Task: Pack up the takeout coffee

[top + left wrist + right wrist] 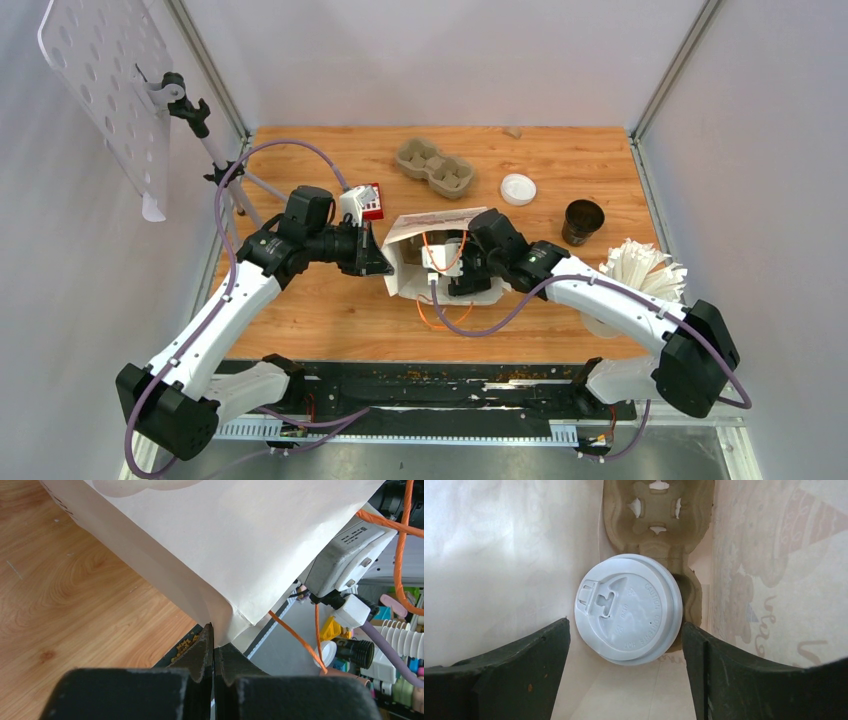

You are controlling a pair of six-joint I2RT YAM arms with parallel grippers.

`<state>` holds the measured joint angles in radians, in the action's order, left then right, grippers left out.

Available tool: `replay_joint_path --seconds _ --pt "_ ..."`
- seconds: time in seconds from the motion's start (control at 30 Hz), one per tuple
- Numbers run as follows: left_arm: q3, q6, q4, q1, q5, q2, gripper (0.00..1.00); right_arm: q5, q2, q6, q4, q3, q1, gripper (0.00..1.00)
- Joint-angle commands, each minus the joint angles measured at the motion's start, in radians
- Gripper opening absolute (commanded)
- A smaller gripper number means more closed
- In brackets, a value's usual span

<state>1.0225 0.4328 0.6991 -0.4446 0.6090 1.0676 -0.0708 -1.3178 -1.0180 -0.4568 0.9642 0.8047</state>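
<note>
A white paper bag [437,226] stands upright at mid-table, mouth facing up. My left gripper [377,263] is shut on the bag's edge, seen pinched in the left wrist view [214,639]. My right gripper [452,268] reaches inside the bag and is open. In the right wrist view a takeout coffee cup with a white lid [629,607] sits in a pulp tray [659,510] inside the bag. The open gripper [625,637] has a finger on either side of the lid, not closed on it. A dark open cup [583,221] stands at the right.
A second pulp tray [434,167] and a loose white lid [518,188] lie at the back. A holder of white sticks [640,268] stands beside the right arm. A red-and-white box [366,202] sits by the left wrist. A perforated white panel on a stand [105,90] is at far left.
</note>
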Motion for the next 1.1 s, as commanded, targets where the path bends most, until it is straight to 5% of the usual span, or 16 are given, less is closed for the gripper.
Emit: replay_joint_path --seconds 0.0,0.27,0.43,0.6,0.9,1.07 --pt "0.003 0.006 -0.018 0.001 0.015 -0.02 0.0 -0.016 0.037 0.019 0.03 0.047 0.002 0.79" --pt "0.002 0.002 -0.014 0.001 0.017 -0.023 0.0 -0.033 0.046 0.024 0.034 0.045 0.002 0.75" --pt "0.002 0.003 -0.016 0.001 0.022 -0.018 0.0 -0.065 0.035 0.028 0.027 0.05 0.004 0.5" --pt "0.005 0.005 -0.018 0.001 0.026 -0.014 0.0 -0.093 0.017 0.03 0.023 0.048 0.007 0.41" --pt "0.011 0.002 -0.023 0.001 0.046 0.005 0.0 -0.126 -0.032 0.048 0.043 0.073 0.008 0.08" --pt "0.021 0.0 -0.024 0.001 0.048 0.013 0.0 -0.073 -0.074 0.025 0.121 0.051 0.018 0.01"
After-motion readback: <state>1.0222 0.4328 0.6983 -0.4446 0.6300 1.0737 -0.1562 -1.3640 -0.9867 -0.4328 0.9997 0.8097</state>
